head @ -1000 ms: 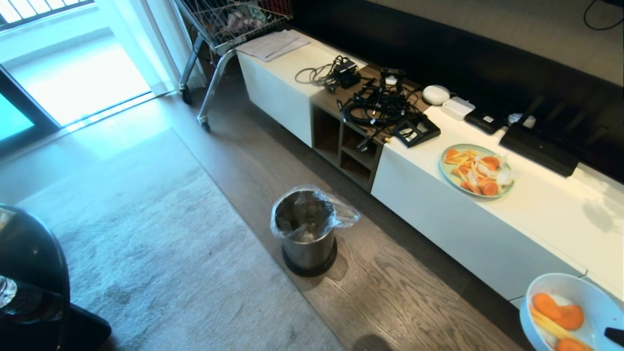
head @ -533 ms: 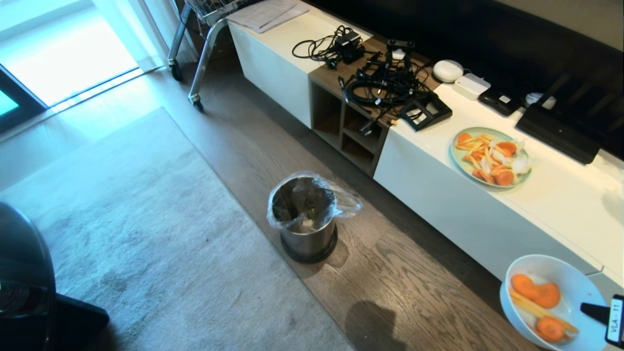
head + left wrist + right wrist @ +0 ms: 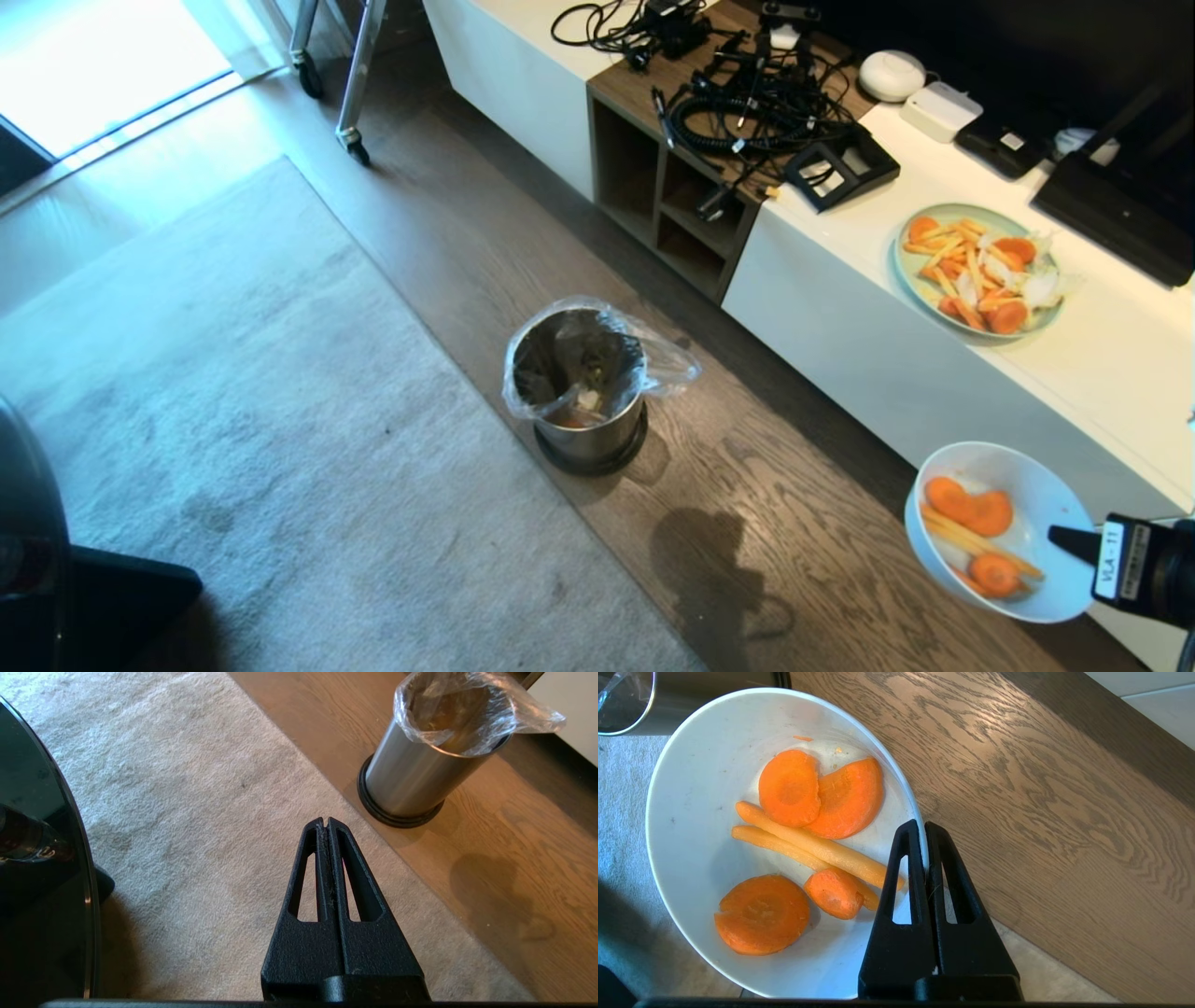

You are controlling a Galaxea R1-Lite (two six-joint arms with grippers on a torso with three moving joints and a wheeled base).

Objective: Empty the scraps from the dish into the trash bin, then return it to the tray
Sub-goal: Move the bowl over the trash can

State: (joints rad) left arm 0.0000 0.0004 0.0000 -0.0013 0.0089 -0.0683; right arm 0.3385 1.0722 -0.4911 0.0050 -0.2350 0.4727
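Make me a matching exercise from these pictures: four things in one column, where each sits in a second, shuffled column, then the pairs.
Things:
1. dish
2. trash bin
3. pale-green plate
4. left gripper

Places:
A. on the white cabinet top
B. standing on the wood floor by the rug's edge
C. pinched at its rim by the right gripper
D. hanging shut above the rug

Pairs: 1-C, 2-B, 3-A, 4-D

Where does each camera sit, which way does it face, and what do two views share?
Head view: high, looking down at the trash bin; right claw holds the dish.
Left wrist view: behind the shut left claw, above rug.
Right wrist view: behind the claw, over scraps.
Shared: bin, head and left wrist.
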